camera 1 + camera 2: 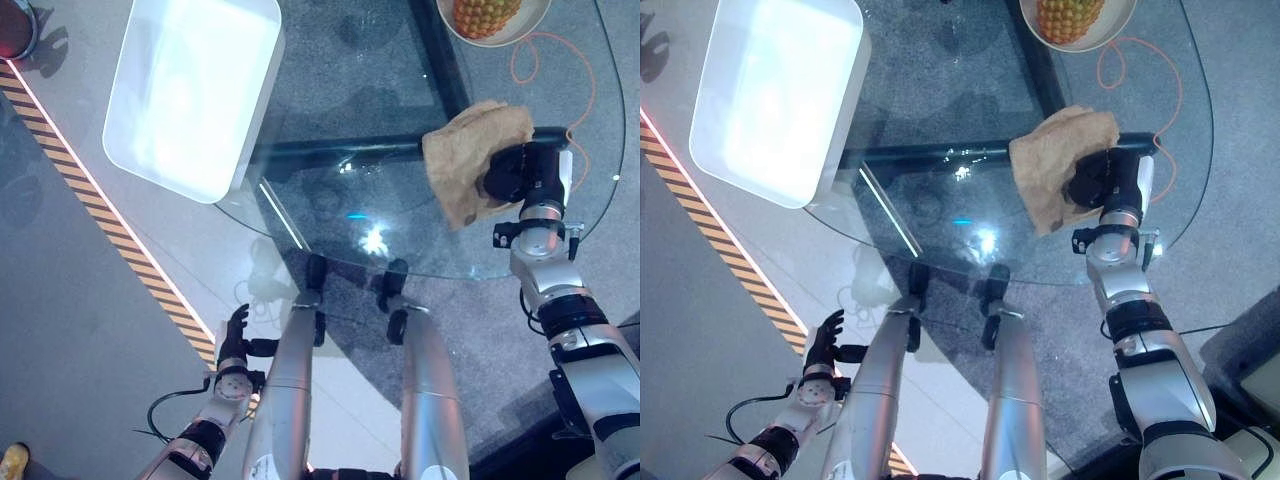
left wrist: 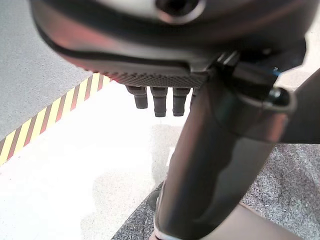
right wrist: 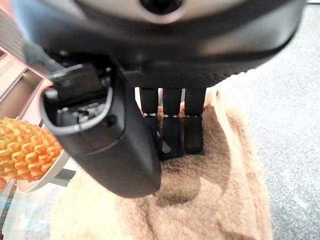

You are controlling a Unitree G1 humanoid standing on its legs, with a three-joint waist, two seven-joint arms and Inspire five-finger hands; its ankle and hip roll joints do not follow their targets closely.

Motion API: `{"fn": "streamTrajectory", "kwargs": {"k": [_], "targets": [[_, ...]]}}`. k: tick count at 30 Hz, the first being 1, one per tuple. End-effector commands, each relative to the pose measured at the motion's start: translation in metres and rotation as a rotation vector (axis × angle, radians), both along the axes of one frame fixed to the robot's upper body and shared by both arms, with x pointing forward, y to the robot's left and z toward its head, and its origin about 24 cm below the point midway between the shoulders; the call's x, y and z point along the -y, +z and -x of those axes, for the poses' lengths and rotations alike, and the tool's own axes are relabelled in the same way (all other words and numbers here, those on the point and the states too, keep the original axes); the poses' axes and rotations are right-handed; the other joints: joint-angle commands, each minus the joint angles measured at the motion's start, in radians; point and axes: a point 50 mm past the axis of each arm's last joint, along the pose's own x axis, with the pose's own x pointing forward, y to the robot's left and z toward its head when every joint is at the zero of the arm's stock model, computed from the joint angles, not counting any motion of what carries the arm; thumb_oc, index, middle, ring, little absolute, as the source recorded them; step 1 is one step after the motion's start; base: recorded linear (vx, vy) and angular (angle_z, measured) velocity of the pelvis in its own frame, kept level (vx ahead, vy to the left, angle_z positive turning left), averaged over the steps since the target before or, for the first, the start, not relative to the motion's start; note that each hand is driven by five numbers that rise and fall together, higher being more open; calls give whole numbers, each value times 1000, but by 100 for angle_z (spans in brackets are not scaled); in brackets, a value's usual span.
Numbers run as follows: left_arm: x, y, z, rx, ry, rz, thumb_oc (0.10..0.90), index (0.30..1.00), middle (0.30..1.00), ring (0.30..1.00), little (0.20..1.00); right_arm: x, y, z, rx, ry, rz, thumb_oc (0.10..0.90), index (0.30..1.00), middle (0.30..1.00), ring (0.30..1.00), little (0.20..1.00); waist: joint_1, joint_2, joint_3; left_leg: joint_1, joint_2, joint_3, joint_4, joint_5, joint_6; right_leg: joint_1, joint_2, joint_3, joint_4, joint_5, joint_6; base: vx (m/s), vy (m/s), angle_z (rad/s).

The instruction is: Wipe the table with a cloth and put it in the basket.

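A: Right hand (image 1: 515, 172), item one: dark, resting on the crumpled tan terry cloth (image 1: 463, 155) at the right side of the round glass table (image 1: 340, 90). State?

B: Right wrist view has its fingers (image 3: 172, 131) slightly bent, tips down on the cloth pile, pressing it, nothing clutched. The head views give just a dark lump on the cloth.

A: Left hand (image 1: 234, 335), item two?

B: Hanging low beside the table, over the white floor near the yellow-and-black hazard stripe (image 1: 120, 240). Fingers relaxed and loose, holding nothing; the left wrist view shows their tips (image 2: 160, 102) clear of the stripe.

A: Other stock?

B: White rectangular plastic basket (image 1: 195, 85), lying across the table's left edge, well apart from the cloth. Pale round bowl (image 1: 495, 35) holding an orange-yellow pineapple (image 1: 485, 15) at the far edge, just beyond the cloth. The wrist view sets the pineapple close beside the cloth.

A: Obstructions?

B: Dark table frame (image 1: 340, 148) shows through the glass; orange cord (image 1: 555, 60) loops on the glass top.
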Motion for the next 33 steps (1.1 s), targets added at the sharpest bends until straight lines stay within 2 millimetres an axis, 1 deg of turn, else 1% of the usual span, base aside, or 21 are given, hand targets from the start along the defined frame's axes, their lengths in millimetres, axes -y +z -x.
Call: {"fn": "streamTrajectory", "kwargs": {"k": [1, 3, 4, 6, 7, 8, 9, 12, 15, 19, 20, 21, 24, 27, 30, 33], "targets": [[28, -10, 15, 4, -9, 92, 800, 900, 900, 900, 900, -59, -76, 10, -251, 203, -21, 100, 300, 300, 300, 200, 26, 51, -2, 11, -34, 69, -25, -14, 74, 4, 37, 20, -73, 92, 26, -4, 41, 1], [27, -10, 15, 6, -5, 92, 800, 900, 900, 900, 900, -60, -76, 9, -244, 202, -22, 100, 300, 300, 300, 200, 27, 51, -2, 17, -34, 68, -27, -15, 76, 9, 37, 20, -73, 92, 29, -34, 36, 1], [27, -7, 10, 22, -4, 93, 800, 900, 900, 900, 900, -61, -69, 7, -225, 202, -18, 100, 300, 300, 300, 200, 26, 49, -2, -8, -35, 72, -39, 18, 81, -13, 36, 15, -89, 125, 21, -61, 13, 1], [26, -7, 10, 21, -2, 92, 800, 900, 900, 900, 900, -62, -68, 6, -218, 194, -17, 100, 300, 300, 300, 200, 26, 47, -2, -1, -35, 72, -43, 18, 83, -7, 37, 14, -92, 127, 23, -1, 15, 0], [26, -11, 15, 6, -3, 92, 800, 900, 900, 900, 900, -61, -72, 9, -220, 173, -17, 210, 394, 394, 394, 310, 28, 47, -2, 28, -35, 69, -34, -15, 79, 19, 39, 21, -78, 97, 32, 0, 0, 0], [27, -7, 10, 21, -3, 92, 800, 900, 900, 900, 900, -61, -64, 6, -185, 155, 5, 720, 832, 832, 832, 820, 27, 46, -2, 6, -35, 73, -46, 17, 85, 0, 38, 15, -97, 130, 25, -3, 32, 2], [28, -7, 10, 22, -1, 94, 800, 900, 900, 900, 900, -61, -59, 5, -152, 128, 26, 800, 900, 900, 900, 900, 26, 45, -2, 10, -34, 74, -49, 17, 86, 4, 38, 15, -98, 132, 27, -64, 36, 1], [28, -8, 11, 25, 11, 98, 800, 900, 900, 900, 900, -65, -48, 6, -71, 94, 38, 800, 900, 900, 900, 900, 22, 42, -2, 18, -33, 76, -55, 13, 89, 8, 41, 17, -103, 134, 30, -9, 37, -2], [29, -9, 14, 21, 23, 104, 800, 900, 900, 900, 900, -75, -39, 8, -3, 91, 56, 800, 900, 900, 900, 900, 17, 36, -2, 26, -32, 79, -61, 12, 90, 16, 45, 19, -111, 136, 32, -14, 36, 0], [29, -11, 18, 21, 39, 109, 800, 900, 900, 900, 900, -94, -31, 17, 80, 141, 47, 800, 900, 900, 900, 900, 6, 26, -2, 40, -32, 80, -73, 9, 93, 30, 52, 25, -123, 136, 35, -5, 15, 0], [30, -11, 18, 24, 45, 110, 800, 900, 900, 900, 900, -103, -30, 21, 98, 164, 44, 800, 900, 900, 900, 900, 2, 22, -2, 44, -31, 81, -77, 9, 94, 32, 54, 27, -127, 137, 37, -13, 37, -4], [30, -11, 19, 28, 52, 114, 800, 900, 900, 900, 900, -114, -29, 28, 122, 197, 53, 800, 900, 900, 900, 900, -4, 17, -2, 47, -31, 83, -81, 8, 95, 34, 57, 31, -128, 137, 37, -12, 34, -4], [30, -11, 20, 37, 65, 119, 800, 900, 900, 900, 900, -130, -32, 40, 147, 260, 65, 800, 900, 900, 900, 900, -16, 8, -2, 53, -29, 87, -86, 7, 98, 39, 61, 36, -134, 137, 38, -15, 34, -4], [30, -10, 21, 43, 73, 119, 800, 900, 900, 900, 900, -140, -36, 50, 156, 295, 57, 800, 900, 900, 900, 900, -24, 0, -2, 59, -27, 91, -87, 4, 100, 45, 61, 39, -138, 137, 39, -8, 19, -5], [28, -10, 21, 42, 81, 118, 800, 900, 900, 900, 900, -146, -43, 58, 151, 315, 53, 800, 900, 900, 900, 900, -31, -7, -2, 69, -25, 95, -93, 2, 101, 56, 61, 40, -146, 138, 41, 0, 0, 0], [27, -11, 22, 38, 86, 118, 800, 900, 900, 900, 900, -147, -45, 62, 154, 313, 46, 800, 900, 900, 900, 900, -33, -9, -2, 75, -24, 96, -97, 1, 101, 64, 59, 39, -152, 140, 41, 0, 0, 0]]}}
